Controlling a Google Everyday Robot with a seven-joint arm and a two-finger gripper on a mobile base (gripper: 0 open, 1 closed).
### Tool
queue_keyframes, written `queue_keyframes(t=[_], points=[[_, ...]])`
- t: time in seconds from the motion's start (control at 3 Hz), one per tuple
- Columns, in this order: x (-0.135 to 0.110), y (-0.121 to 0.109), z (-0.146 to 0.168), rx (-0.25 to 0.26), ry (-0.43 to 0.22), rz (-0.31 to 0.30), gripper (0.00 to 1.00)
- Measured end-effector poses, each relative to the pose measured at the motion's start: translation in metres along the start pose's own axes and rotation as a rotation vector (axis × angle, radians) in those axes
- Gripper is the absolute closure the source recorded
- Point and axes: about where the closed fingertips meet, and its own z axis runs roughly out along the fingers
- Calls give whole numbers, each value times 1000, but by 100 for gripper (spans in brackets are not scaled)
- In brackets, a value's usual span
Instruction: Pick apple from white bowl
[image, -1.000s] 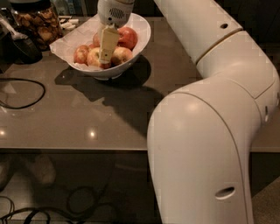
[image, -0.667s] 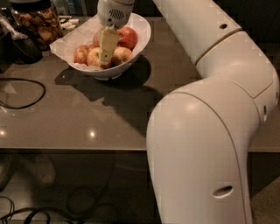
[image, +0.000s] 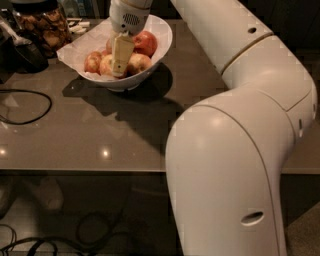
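While lowered into white bowl (image: 162, 35), gripper (image: 119, 69) among the fruit; apple (image: 106, 66) just beside its tip, partly hidden behind it; cannot tell how open, or whether holding anything.

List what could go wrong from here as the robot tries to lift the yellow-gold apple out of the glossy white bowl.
1. The gripper sits low among closely packed fruit, against the yellow-gold apple; it may nudge or catch the deep red apple next to it instead.
2. The crumpled white paper lining the glossy white bowl could snag and lift with the apple.
3. A sideways push might slide the bowl across the smooth grey table.
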Motion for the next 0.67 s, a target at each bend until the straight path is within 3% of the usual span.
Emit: queue_keyframes(t=[0.67], points=[[0, 2, 7, -17, -2, -2, 33]])
